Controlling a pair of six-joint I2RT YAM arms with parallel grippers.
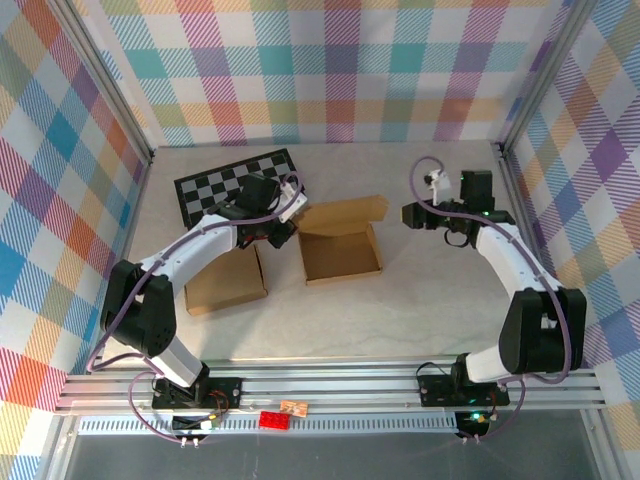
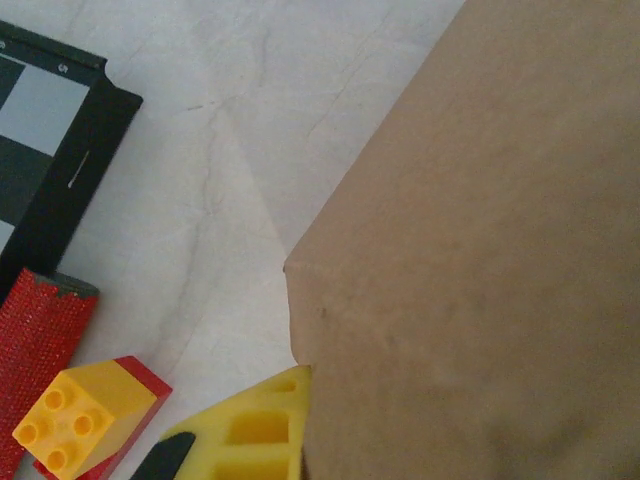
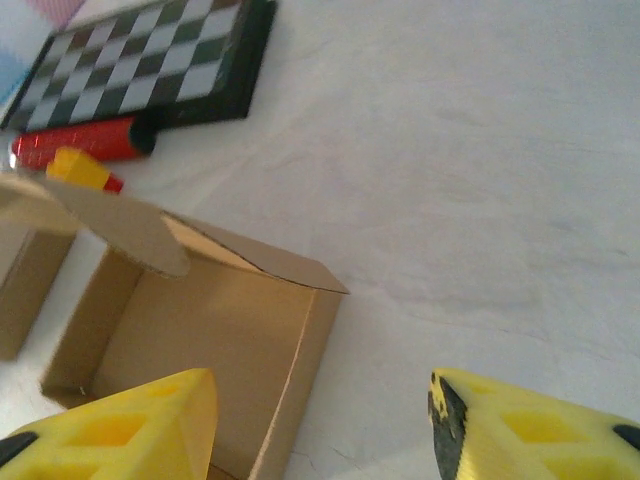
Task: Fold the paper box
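Your left gripper (image 1: 283,234) is closed, and it looks pinched on the back-left flap of the box (image 1: 342,255), which sits open side up mid-table (image 1: 420,320). Your right gripper (image 1: 408,215) hangs empty with its fingers apart, just off the box's right wall, so that side is its job. There's bare table to the right and front, while a checkerboard (image 1: 230,178) crowds the back-left.
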